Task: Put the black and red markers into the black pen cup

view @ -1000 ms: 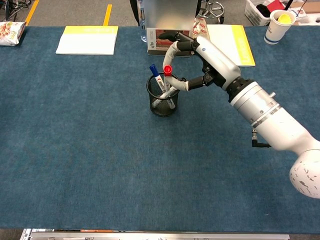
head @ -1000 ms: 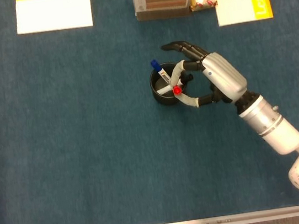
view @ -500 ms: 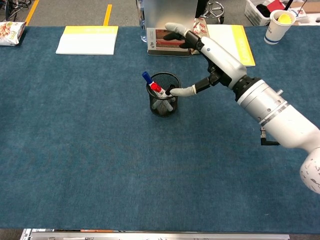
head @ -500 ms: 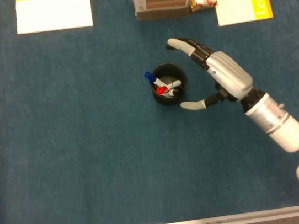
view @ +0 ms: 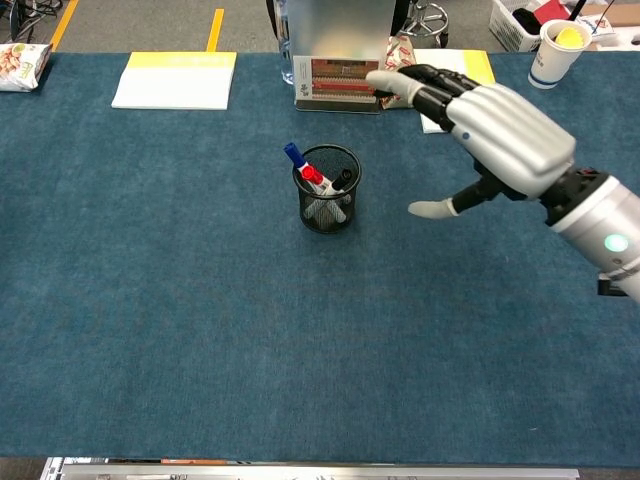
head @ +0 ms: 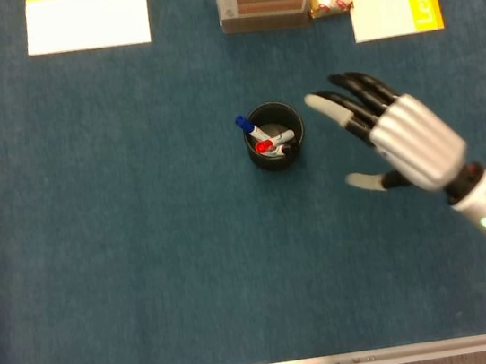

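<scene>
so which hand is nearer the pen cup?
Right. The right hand hangs open to the right of the pen cup, clear of it. The left hand shows in neither view.

Head cam: overhead, looking straight down on table (head: 100,256), mid range. Chest cam: lower, front-facing, oblique across table to far edge and floor beyond. Shared: cup (head: 274,136) w/ markers, right hand (head: 405,141), books along far edge.

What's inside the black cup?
Three markers stand in the black pen cup: a blue-capped marker poking above the rim, a red-capped marker, and a black marker. Their lower ends are mostly hidden by the cup's mesh wall.
</scene>
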`<move>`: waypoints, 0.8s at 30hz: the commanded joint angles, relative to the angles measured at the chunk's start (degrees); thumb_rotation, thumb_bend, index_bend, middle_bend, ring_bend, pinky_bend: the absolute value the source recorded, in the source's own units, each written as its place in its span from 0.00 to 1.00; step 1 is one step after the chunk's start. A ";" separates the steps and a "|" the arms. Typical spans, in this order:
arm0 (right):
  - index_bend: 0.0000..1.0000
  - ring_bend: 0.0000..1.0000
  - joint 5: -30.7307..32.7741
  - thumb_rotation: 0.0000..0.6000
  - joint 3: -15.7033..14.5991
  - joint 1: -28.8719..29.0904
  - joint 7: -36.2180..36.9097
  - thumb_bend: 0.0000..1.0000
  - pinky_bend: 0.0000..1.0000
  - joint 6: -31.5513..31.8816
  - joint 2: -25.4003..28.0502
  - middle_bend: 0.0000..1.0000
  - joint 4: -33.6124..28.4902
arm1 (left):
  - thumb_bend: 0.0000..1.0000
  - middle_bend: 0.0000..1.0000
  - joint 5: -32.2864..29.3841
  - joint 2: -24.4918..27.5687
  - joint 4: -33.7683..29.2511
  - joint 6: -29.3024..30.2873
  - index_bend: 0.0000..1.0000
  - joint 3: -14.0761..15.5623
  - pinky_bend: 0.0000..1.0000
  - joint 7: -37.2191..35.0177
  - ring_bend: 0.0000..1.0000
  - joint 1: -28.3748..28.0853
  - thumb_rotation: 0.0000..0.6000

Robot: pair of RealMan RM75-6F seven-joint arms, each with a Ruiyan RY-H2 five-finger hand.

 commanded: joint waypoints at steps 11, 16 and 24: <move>0.15 0.06 -3.25 1.00 -6.32 -15.95 -31.30 0.00 0.12 12.68 17.96 0.18 -8.47 | 0.22 0.04 0.01 -1.32 1.63 -0.52 0.37 -0.51 0.04 -1.44 0.00 -0.67 1.00; 0.16 0.06 -0.39 1.00 -5.49 -23.33 -31.49 0.00 0.12 21.49 17.85 0.19 -6.64 | 0.22 0.04 -1.24 -2.11 3.10 -2.62 0.37 -0.84 0.04 -2.17 0.00 -1.71 1.00; 0.16 0.06 2.91 1.00 -2.95 -27.36 -23.28 0.00 0.12 25.38 16.46 0.19 -1.96 | 0.22 0.03 -2.16 -3.29 4.62 -2.75 0.37 -1.06 0.04 -2.87 0.00 -1.75 1.00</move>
